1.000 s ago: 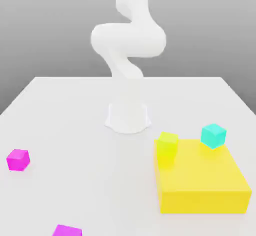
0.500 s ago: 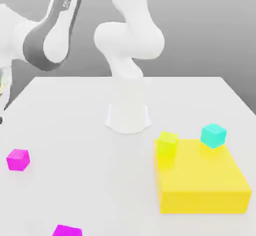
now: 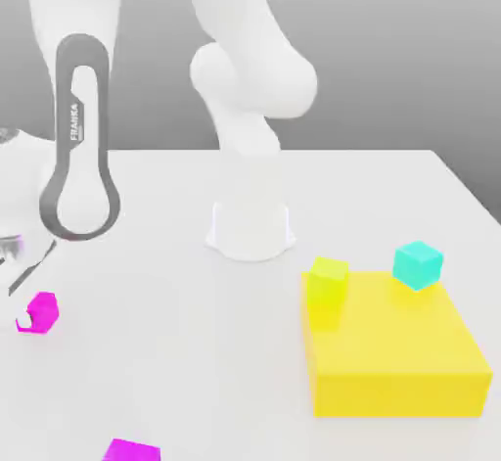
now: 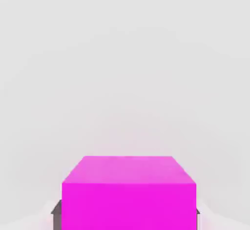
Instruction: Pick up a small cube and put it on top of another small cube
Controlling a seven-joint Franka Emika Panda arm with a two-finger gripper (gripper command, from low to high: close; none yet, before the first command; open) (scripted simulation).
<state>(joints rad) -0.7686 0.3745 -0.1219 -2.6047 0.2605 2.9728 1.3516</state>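
The small magenta cube (image 3: pixel 41 311), matte, flat-faced and sharp-edged, is sitting on the smooth white table (image 3: pixel 176 351) at the exterior view's left, and my pincer (image 3: pixel 29 298) is clamping shut on it. The small cyan cube (image 3: pixel 418 264) is resting on the big flat yellow block (image 3: pixel 401 361), a yellow-green cube (image 3: pixel 326 293) sitting on that block's corner.

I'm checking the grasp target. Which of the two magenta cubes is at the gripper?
The magenta cube at the exterior view's left edge, between the fingers of the gripper. The other magenta cube sits apart at the bottom edge of that view.
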